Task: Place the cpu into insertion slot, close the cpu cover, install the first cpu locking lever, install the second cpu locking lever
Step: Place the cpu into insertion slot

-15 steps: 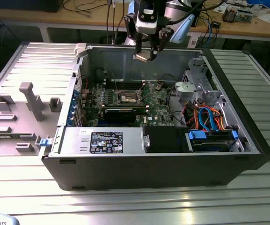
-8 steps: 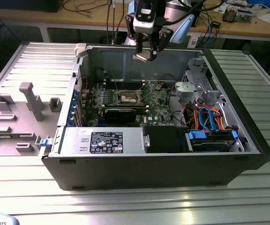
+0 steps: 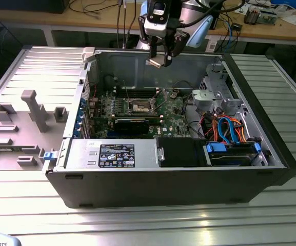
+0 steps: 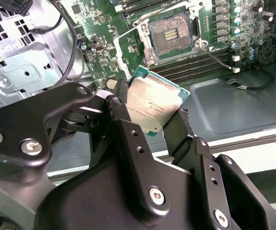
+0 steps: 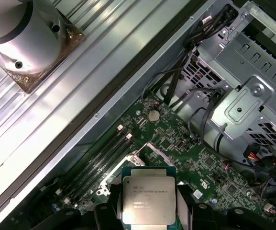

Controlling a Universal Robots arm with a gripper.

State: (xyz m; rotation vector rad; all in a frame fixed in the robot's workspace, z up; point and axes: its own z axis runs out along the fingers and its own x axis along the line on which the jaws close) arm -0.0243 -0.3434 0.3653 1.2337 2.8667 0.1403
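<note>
My gripper hangs high over the open computer case, shut on the cpu, a flat square chip with a silver-grey top and green edge, held between two black fingers. The cpu shows the same way in the first wrist view. Well below it on the green motherboard lies the insertion slot, a square socket with a dark centre, uncovered. The slot sits mid-board in the exterior view. The cpu cover is a thin metal frame tilted up beside the socket. A thin locking lever stands loose near the socket.
The black case lies on its side on a ribbed metal table. A grey drive cage with orange and blue cables fills the exterior view's right. Long black memory slots flank the socket. Grey fixtures stand on the exterior view's left.
</note>
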